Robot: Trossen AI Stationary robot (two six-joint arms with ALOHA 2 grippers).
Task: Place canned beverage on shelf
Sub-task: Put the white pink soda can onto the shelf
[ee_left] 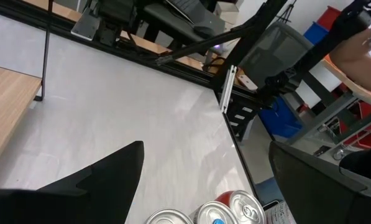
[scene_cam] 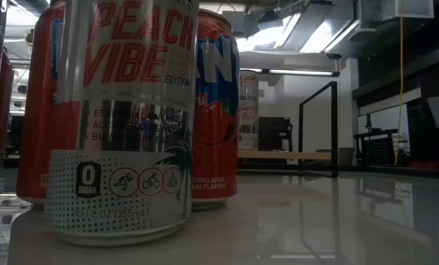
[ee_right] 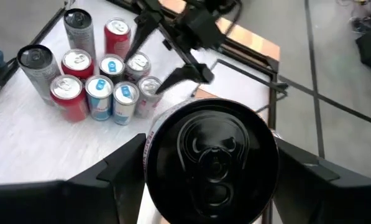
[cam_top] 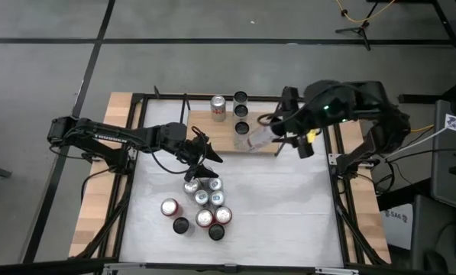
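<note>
Right gripper (ee_right: 210, 180) pinches silver aluminium can (ee_right: 211, 163) around its wall; smooth, rigid, probably slippery. Left gripper (cam_top: 205, 164) spread.

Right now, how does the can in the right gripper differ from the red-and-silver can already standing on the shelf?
The held can lies tilted on its side between the fingers of the right gripper, over the shelf near its right end; the standing can is upright at the back, untouched. The held can has a pale body and a black top; the standing can has a silver top. Both are drink cans at the shelf.
</note>
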